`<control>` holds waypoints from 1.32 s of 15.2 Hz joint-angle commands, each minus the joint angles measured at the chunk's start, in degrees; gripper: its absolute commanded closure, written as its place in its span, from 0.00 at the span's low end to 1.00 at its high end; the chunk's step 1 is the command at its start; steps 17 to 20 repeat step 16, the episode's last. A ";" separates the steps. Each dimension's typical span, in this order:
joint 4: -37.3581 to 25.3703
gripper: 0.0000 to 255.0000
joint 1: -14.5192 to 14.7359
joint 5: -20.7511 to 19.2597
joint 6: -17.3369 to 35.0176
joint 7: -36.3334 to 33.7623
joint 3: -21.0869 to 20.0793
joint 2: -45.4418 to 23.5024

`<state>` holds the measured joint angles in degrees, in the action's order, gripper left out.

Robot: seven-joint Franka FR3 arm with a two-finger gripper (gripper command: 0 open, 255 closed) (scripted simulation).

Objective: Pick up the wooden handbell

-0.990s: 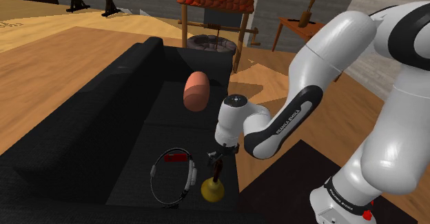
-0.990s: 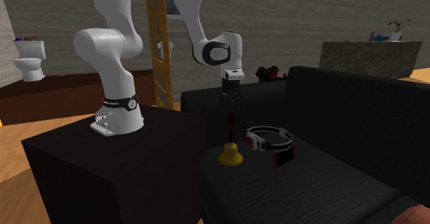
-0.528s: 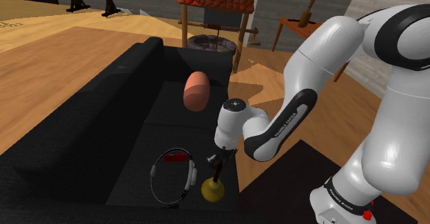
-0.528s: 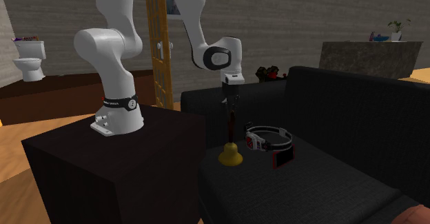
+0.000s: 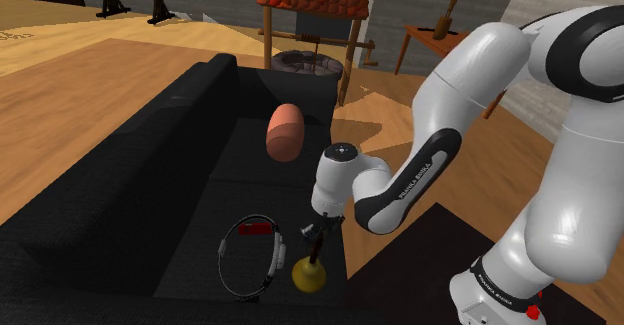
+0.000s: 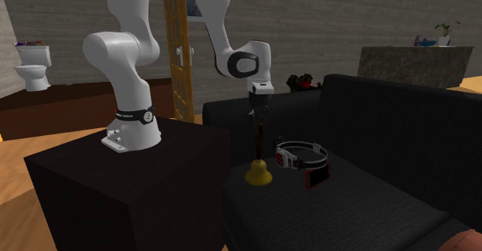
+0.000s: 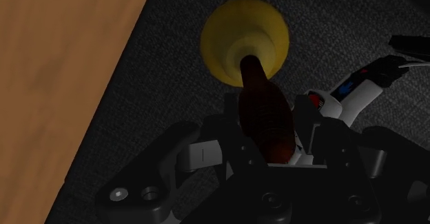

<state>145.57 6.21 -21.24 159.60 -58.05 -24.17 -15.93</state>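
Note:
The handbell (image 5: 309, 272) stands upright on the black sofa's seat (image 5: 210, 235), near the seat's front edge: a yellow bell body (image 6: 258, 174) with a dark brown handle (image 7: 264, 116) rising from it. My gripper (image 5: 316, 231) comes straight down from above and is shut on the handle's upper part (image 6: 257, 126). In the wrist view the black fingers (image 7: 227, 131) clasp the handle on both sides, with the yellow bell (image 7: 244, 40) beyond them.
A white, black and red headset-like ring (image 5: 250, 251) lies on the seat right beside the bell (image 6: 303, 159). A salmon oblong cushion (image 5: 285, 131) lies further along the sofa. The dark stand (image 6: 131, 180) adjoins the sofa. Wooden floor (image 7: 62, 71) runs past the seat's edge.
The gripper came down slightly and went from open to shut on the bell's handle. The bell stays in place on the seat.

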 commanded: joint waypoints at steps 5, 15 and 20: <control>0.88 1.00 -2.96 6.59 -3.67 4.86 -4.26 5.13; 1.08 1.00 -4.91 17.40 -10.57 12.71 -8.04 13.78; 1.09 1.00 -4.90 17.41 -10.57 12.72 -8.03 13.78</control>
